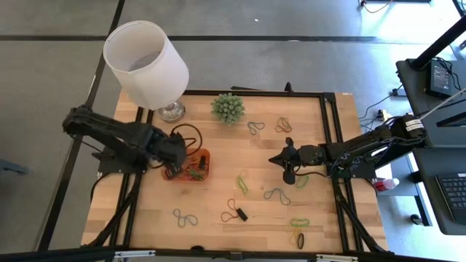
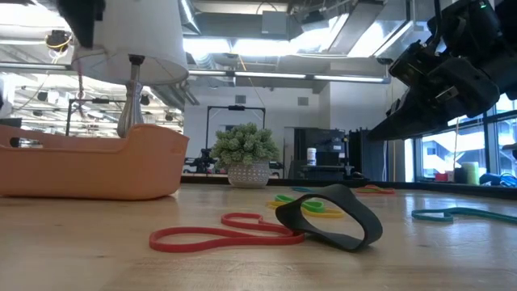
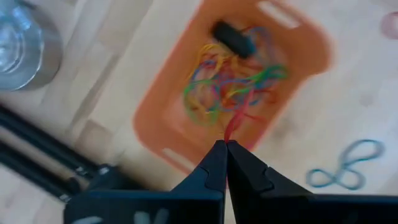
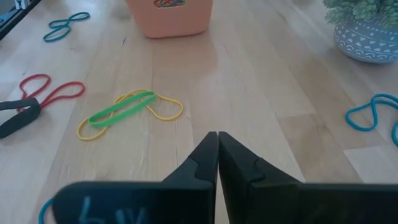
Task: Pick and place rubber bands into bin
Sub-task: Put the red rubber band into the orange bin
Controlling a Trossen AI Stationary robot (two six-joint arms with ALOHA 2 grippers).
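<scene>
You have a table lamp with a white lampshade (image 1: 147, 62) and a clear glass base (image 1: 172, 110) at the table's (image 1: 218, 182) far left corner. A spiky green plant (image 1: 228, 108) in a white patterned pot (image 4: 367, 42) sits just beside it. Off the right edge you may note a keyboard (image 1: 457, 195), possibly a laptop's.

The left gripper (image 3: 225, 144) hung over the bin (image 3: 161, 106). Its two dark fingers (image 3: 211, 168) were pressed together, and a red rubber band (image 3: 235, 121) was pinched at their tips. The band hung down into the orange bin. Inside lay a messy pile of rubber bands (image 3: 227, 84) in green, yellow, red and blue, with a thick black band (image 3: 233, 37) near one end. A blue-grey band (image 3: 345, 171) lay on the wooden table (image 3: 348, 106) beside the bin. A shiny lamp base (image 3: 25, 43) stood close by.
</scene>
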